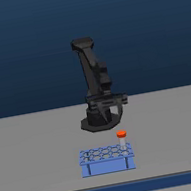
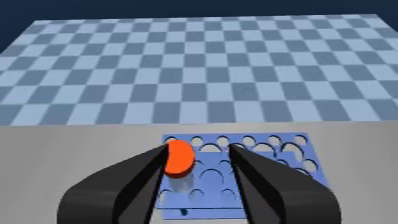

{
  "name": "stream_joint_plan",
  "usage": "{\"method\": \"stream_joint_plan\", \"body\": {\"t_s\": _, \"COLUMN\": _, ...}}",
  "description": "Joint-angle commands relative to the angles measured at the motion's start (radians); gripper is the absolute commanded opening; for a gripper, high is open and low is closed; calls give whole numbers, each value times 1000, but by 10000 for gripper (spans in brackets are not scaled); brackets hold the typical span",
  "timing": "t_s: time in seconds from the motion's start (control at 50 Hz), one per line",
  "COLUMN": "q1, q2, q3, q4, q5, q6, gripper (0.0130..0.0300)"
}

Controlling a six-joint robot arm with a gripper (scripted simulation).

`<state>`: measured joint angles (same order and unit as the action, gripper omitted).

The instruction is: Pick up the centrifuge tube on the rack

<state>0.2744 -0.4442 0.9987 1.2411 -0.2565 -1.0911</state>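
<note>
Orange-capped centrifuge tube (image 2: 179, 159) stands in the rack (image 2: 286, 156) below open gripper (image 2: 206, 152) fingers.

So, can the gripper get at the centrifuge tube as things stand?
Probably yes. In the wrist view the open gripper faces the rack, with the centrifuge tube beside one of the fingers. No other tubes crowd it and nothing blocks the way.

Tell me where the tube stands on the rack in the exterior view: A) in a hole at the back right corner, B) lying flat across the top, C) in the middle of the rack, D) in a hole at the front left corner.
A: the tube stands upright with its orange cap up, at the far corner of the rack on the exterior view's right.
</note>
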Motion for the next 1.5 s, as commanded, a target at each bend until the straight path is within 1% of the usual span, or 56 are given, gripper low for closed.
{"method": "stream_joint_plan", "body": {"t_s": 0.02, "q1": 23, "q2": 44, "q3": -31, "q4": 36, "q5": -18, "q6": -31, "gripper": 300}}
{"method": "stream_joint_plan", "body": {"t_s": 0.04, "q1": 23, "q2": 44, "q3": -31, "q4": 36, "q5": -18, "q6": -31, "gripper": 300}}
{"method": "stream_joint_plan", "body": {"t_s": 0.06, "q1": 28, "q2": 63, "q3": -44, "q4": 54, "q5": -21, "q6": -45, "gripper": 300}}
{"method": "stream_joint_plan", "body": {"t_s": 0.1, "q1": 28, "q2": 63, "q3": -44, "q4": 54, "q5": -21, "q6": -45, "gripper": 300}}
{"method": "stream_joint_plan", "body": {"t_s": 0.12, "q1": 33, "q2": 80, "q3": -57, "q4": 72, "q5": -23, "q6": -60, "gripper": 300}}
{"method": "stream_joint_plan", "body": {"t_s": 0.14, "q1": 33, "q2": 80, "q3": -57, "q4": 72, "q5": -23, "q6": -60, "gripper": 300}}
{"method": "stream_joint_plan", "body": {"t_s": 0.16, "q1": 38, "q2": 96, "q3": -69, "q4": 89, "q5": -25, "q6": -74, "gripper": 300}}
{"method": "stream_joint_plan", "body": {"t_s": 0.2, "q1": 38, "q2": 96, "q3": -69, "q4": 89, "q5": -25, "q6": -74, "gripper": 300}}
{"method": "stream_joint_plan", "body": {"t_s": 0.22, "q1": 42, "q2": 110, "q3": -80, "q4": 104, "q5": -27, "q6": -87, "gripper": 300}}
{"method": "stream_joint_plan", "body": {"t_s": 0.24, "q1": 42, "q2": 110, "q3": -80, "q4": 104, "q5": -27, "q6": -87, "gripper": 300}}
{"method": "stream_joint_plan", "body": {"t_s": 0.26, "q1": 45, "q2": 123, "q3": -90, "q4": 118, "q5": -28, "q6": -99, "gripper": 300}}
{"method": "stream_joint_plan", "body": {"t_s": 0.3, "q1": 45, "q2": 123, "q3": -90, "q4": 118, "q5": -28, "q6": -99, "gripper": 300}}
{"method": "stream_joint_plan", "body": {"t_s": 0.36, "q1": 50, "q2": 143, "q3": -106, "q4": 140, "q5": -30, "q6": -117, "gripper": 300}}
{"method": "stream_joint_plan", "body": {"t_s": 0.56, "q1": 56, "q2": 169, "q3": -123, "q4": 160, "q5": -33, "q6": -133, "gripper": 300}}
{"method": "stream_joint_plan", "body": {"t_s": 0.8, "q1": 58, "q2": 178, "q3": -126, "q4": 148, "q5": -34, "q6": -119, "gripper": 300}}
{"method": "stream_joint_plan", "body": {"t_s": 1.0, "q1": 56, "q2": 175, "q3": -115, "q4": 107, "q5": -36, "q6": -78, "gripper": 300}}
{"method": "stream_joint_plan", "body": {"t_s": 1.5, "q1": 55, "q2": 206, "q3": -92, "q4": -62, "q5": -52, "q6": 99, "gripper": 300}}
